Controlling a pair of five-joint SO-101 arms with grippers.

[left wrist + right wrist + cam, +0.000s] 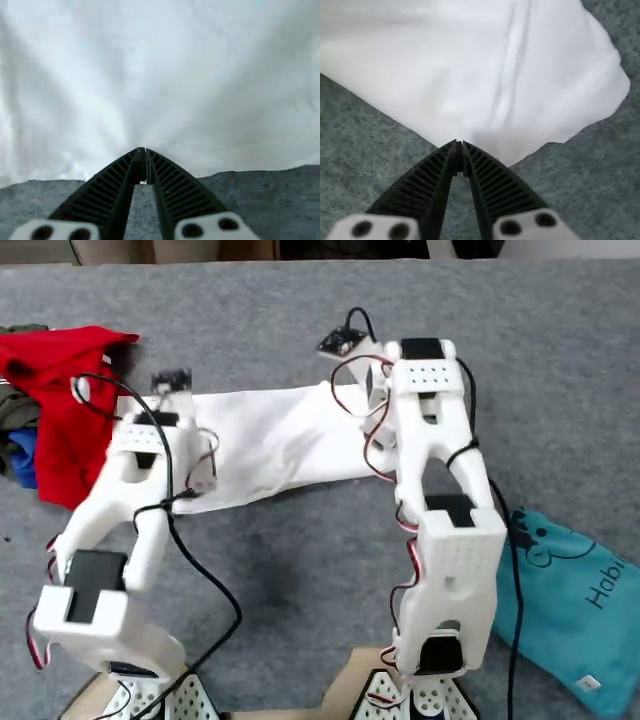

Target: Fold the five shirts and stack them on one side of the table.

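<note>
Heads up: your left fingers [112,185] are pressed together right at the white shirt [160,75] hem, but you can't tell if any cloth is pinched. Past the tips it's all blur. Same story at the right fingers [435,175]. From above, the arms [440,470] hide part of that shirt, the teal shirt [570,600] runs off frame, and the red shirt [60,410] buries some darker clothes [18,445].
</note>
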